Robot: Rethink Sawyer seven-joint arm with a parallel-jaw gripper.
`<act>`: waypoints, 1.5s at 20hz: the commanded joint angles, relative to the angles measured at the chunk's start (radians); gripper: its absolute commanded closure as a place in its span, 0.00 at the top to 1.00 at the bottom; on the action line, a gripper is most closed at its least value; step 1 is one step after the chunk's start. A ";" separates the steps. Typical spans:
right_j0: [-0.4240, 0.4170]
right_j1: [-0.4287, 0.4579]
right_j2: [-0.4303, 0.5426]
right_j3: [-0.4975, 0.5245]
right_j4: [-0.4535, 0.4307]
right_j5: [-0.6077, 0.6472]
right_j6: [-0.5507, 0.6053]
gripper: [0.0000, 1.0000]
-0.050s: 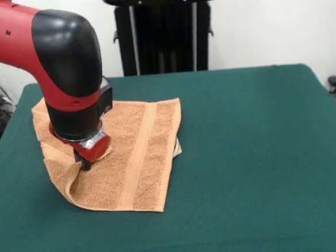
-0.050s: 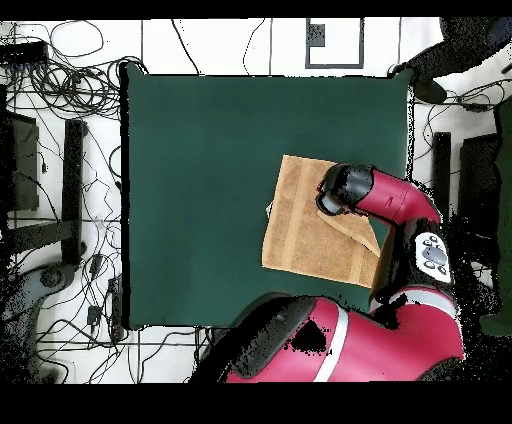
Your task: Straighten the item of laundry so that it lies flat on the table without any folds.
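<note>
The item of laundry, an orange-tan terry towel, lies on the left part of the green table. One flat woven band runs down its right part, and a small white tag peeks from under its right edge. Its left side is rumpled, with a raised crease running toward the near corner. My gripper is down on that left side, at the top of the crease. The wrist's red and black bulk hides much of it. In the overhead view the towel lies at the table's right, and the arm's wrist covers the gripper.
The towel's left edge lies close to the table's left edge. A black stand rises behind the table's far side. Cables and dark equipment lie on the floor around the table.
</note>
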 commanded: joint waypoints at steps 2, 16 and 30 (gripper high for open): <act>0.024 0.128 0.265 -0.011 -0.036 -0.025 -0.164 0.00; 0.014 0.098 0.307 0.000 -0.088 -0.013 -0.140 0.00; 0.008 0.072 0.332 0.012 -0.115 0.016 -0.131 0.00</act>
